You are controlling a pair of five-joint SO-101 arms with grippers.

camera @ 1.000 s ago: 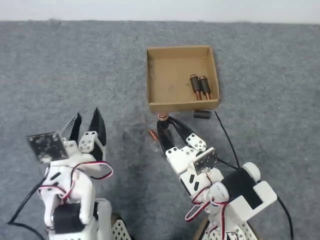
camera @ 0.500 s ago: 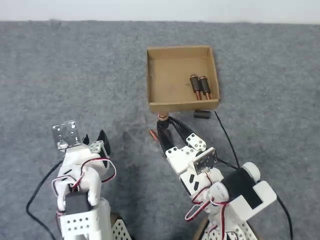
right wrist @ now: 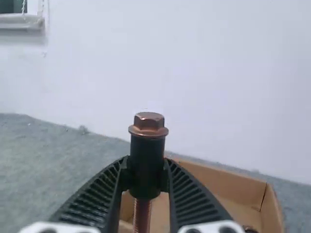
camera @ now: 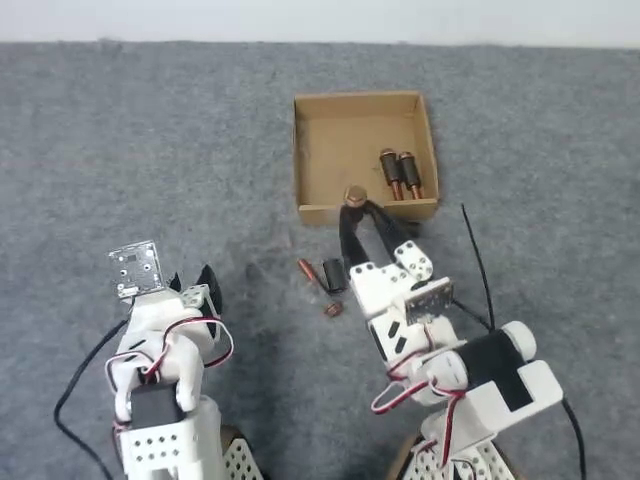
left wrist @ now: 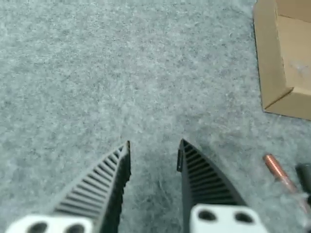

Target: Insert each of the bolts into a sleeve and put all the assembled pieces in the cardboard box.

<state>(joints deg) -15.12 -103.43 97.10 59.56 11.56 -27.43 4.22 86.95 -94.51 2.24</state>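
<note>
My right gripper is shut on an assembled piece, a copper bolt standing upright in a black sleeve. It hangs over the front wall of the cardboard box. Two assembled pieces lie inside the box at its right side. On the carpet in front of the box lie a loose copper bolt and a black sleeve. My left gripper stands open and empty over bare carpet, well left of these parts.
In the left wrist view the box corner and the loose bolt with the sleeve lie off to one side. A black cable runs beside the right arm. Grey carpet stretches left of the box.
The right arm has risen and moved toward the box with the assembled piece, uncovering a sleeve and the head of the loose bolt on the carpet. The left arm has drawn back and tilted down.
</note>
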